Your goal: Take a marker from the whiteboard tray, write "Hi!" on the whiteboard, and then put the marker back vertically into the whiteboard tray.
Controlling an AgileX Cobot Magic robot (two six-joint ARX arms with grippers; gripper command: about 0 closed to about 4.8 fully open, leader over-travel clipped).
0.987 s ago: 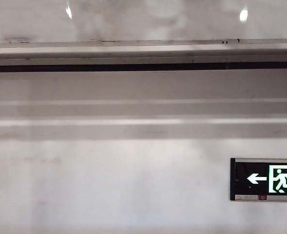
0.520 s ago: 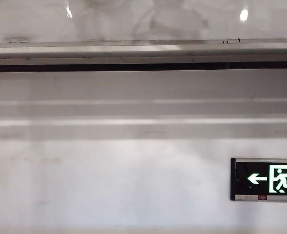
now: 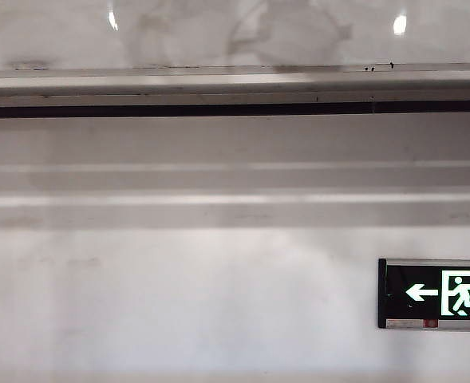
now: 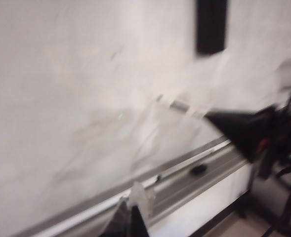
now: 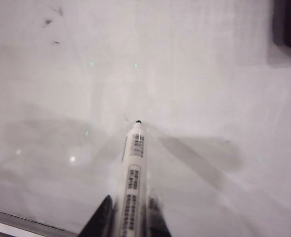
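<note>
Exterior view, left to right: the whiteboard tray (image 3: 219, 84) spans the frame beneath the glossy whiteboard (image 3: 51, 36), with a green exit sign (image 3: 434, 293) low at the right; neither arm appears directly, only a dim reflection in the board near centre, which has shifted and grown clearer against the frames a second and half a second ago (all else there is unchanged). Left wrist view: the left end effector (image 4: 127, 222) hangs close above the tray with its fingertips drawn nearly together, apparently empty, though blur prevents certainty. Right wrist view: the right end effector (image 5: 127, 217) is clamped on the marker (image 5: 131, 182), uncapped, its black tip pointed at the whiteboard and at or just short of the surface (contact cannot be told). Progress, as judged: the marker has been taken; no stroke of "Hi!" shows at the tip, so writing and the upright return to the tray remain.
</note>
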